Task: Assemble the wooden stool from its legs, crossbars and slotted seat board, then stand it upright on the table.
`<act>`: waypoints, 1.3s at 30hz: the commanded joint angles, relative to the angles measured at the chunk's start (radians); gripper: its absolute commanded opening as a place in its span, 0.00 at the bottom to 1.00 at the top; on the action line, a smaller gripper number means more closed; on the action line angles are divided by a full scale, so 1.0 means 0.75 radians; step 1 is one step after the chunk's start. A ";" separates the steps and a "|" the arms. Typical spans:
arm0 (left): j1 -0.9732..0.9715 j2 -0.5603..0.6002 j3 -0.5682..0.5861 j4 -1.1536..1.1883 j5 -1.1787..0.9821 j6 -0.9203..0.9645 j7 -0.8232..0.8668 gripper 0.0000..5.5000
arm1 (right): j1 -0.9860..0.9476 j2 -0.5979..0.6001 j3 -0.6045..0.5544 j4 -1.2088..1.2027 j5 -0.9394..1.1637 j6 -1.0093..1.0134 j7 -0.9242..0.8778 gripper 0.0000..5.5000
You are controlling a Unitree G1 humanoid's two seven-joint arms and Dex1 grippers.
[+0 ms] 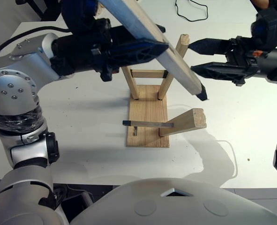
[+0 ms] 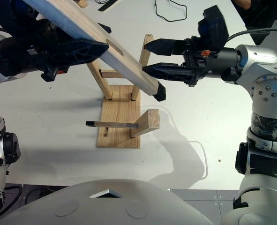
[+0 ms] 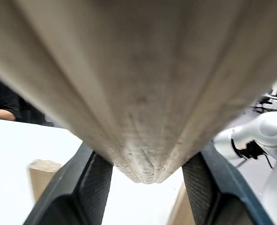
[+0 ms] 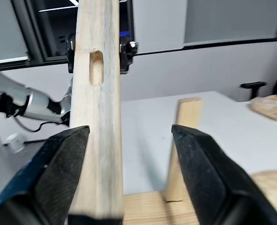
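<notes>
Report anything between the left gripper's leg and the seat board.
A leaning leg and its dark crossbar sit over the seat board's near end, below the held leg; two upright legs fill the far end.

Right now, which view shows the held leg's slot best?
Right wrist view: the slot in the leg faces the camera. The right eye view shows it small and oblique, the left eye barely; left wrist view shows the leg's slotless side.
</notes>
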 commanded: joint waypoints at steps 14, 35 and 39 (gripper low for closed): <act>0.883 0.496 0.546 0.010 0.537 -0.276 -0.685 0.37 | 0.518 -0.084 -0.508 -0.177 0.099 0.018 -0.213 0.58; 1.215 0.150 0.228 -0.197 0.857 -0.909 -0.800 0.37 | 0.435 -0.139 -0.212 -0.162 -0.024 -0.077 -0.112 0.58; 1.232 0.172 0.223 -0.147 0.894 -0.970 -0.829 0.37 | 0.434 -0.142 -0.207 -0.159 -0.024 -0.076 -0.114 0.58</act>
